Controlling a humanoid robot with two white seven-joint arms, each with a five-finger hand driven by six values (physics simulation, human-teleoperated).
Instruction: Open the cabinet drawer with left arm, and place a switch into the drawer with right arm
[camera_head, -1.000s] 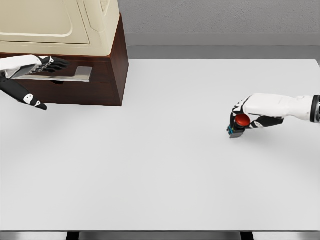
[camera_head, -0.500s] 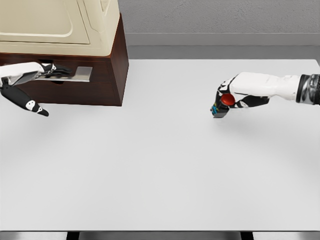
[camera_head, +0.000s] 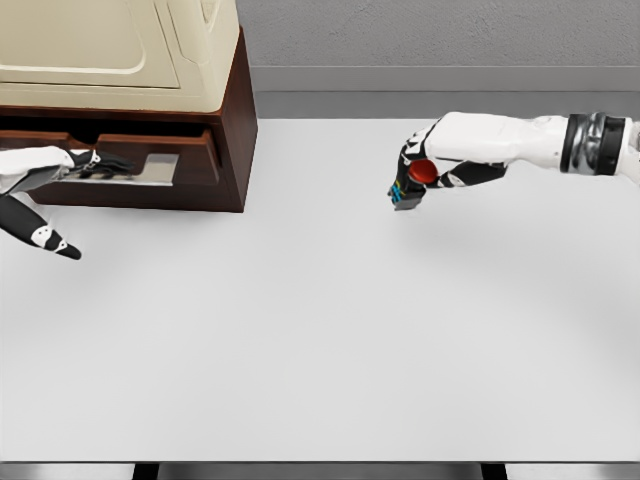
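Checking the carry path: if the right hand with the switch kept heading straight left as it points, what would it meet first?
Probably the cabinet's dark side wall; the right hand holding the switch has bare table until there, though depth is uncertain.

There is one cabinet (camera_head: 200, 60), one drawer (camera_head: 190, 160), one switch (camera_head: 412, 180), one table (camera_head: 330, 330), and two hands.

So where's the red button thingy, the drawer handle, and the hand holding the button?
Red-capped switch (camera_head: 421, 172), head view, on its red cap.
Silver metal drawer handle (camera_head: 150, 170), head view, on its flat plate.
Right hand (camera_head: 412, 170), head view, on the middle of the hand.
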